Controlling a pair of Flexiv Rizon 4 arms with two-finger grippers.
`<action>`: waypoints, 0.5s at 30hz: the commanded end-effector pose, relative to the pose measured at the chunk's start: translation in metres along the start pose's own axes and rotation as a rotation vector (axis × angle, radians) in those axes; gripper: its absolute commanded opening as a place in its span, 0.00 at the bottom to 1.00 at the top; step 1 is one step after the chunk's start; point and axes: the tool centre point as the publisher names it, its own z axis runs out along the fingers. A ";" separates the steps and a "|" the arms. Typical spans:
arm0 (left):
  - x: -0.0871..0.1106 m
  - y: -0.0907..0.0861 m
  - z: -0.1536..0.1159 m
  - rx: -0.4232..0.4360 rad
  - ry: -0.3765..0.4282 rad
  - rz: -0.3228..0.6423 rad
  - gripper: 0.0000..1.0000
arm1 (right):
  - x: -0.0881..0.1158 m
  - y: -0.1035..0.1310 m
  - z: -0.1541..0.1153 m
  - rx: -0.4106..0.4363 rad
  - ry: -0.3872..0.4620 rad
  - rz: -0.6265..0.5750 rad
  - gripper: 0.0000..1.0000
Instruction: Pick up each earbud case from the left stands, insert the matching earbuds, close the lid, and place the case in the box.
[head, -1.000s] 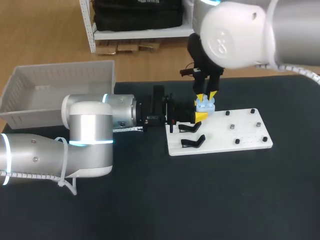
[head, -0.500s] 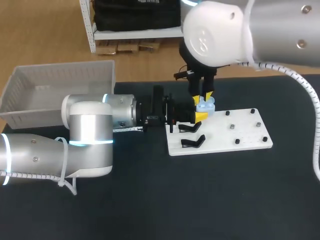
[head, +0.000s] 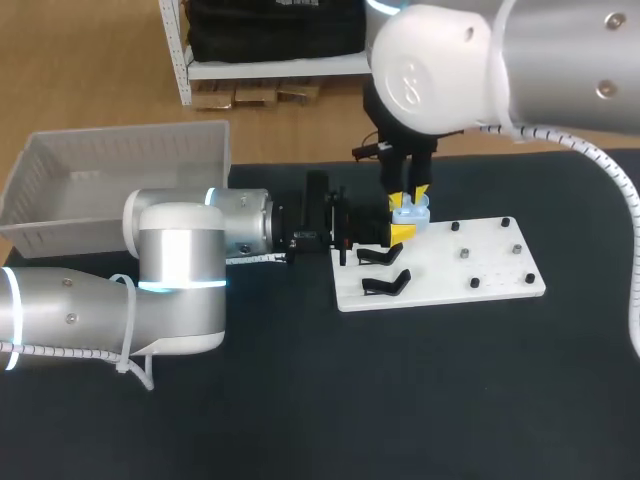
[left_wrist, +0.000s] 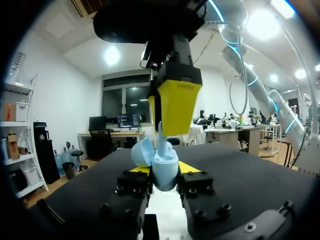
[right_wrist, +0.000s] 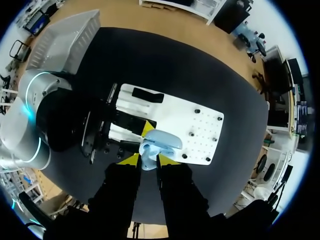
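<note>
the right arm (head: 470, 60) has swung its bulky upper joint toward the left arm's side over the last second, while the right gripper (head: 409, 192) has kept its place directly above the earbud case (head: 410, 212) with barely a shift, which i take to mean the insertion is being lined up or eased in rather than finished. its fingers stand narrow and, in the left wrist view, pinch a pale earbud (left_wrist: 162, 141) whose lower end reaches into the case's open body. the left gripper (head: 398, 232) clamps the light blue case from two sides, holding it upright just over the far edge of the white board (head: 490, 262), with the lid (left_wrist: 142, 151) tipped back and open. whether another earbud already sits in the case cannot be told. two black stands (head: 383, 284) lie on the board beside the left gripper. the box (head: 100, 160) sits well apart at the table's far left, and no case shows in it yet, so closing the lid and the drop-off remain.
</note>
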 end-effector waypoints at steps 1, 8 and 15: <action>0.001 0.001 0.000 0.000 -0.002 0.001 0.00 | 0.003 0.001 0.001 -0.001 -0.005 -0.001 0.00; 0.001 0.001 0.000 0.000 -0.002 0.001 0.00 | 0.003 0.003 0.001 -0.005 -0.004 -0.004 0.00; 0.001 0.001 0.000 0.000 -0.002 0.001 0.00 | 0.003 0.002 0.004 -0.006 -0.002 0.000 0.00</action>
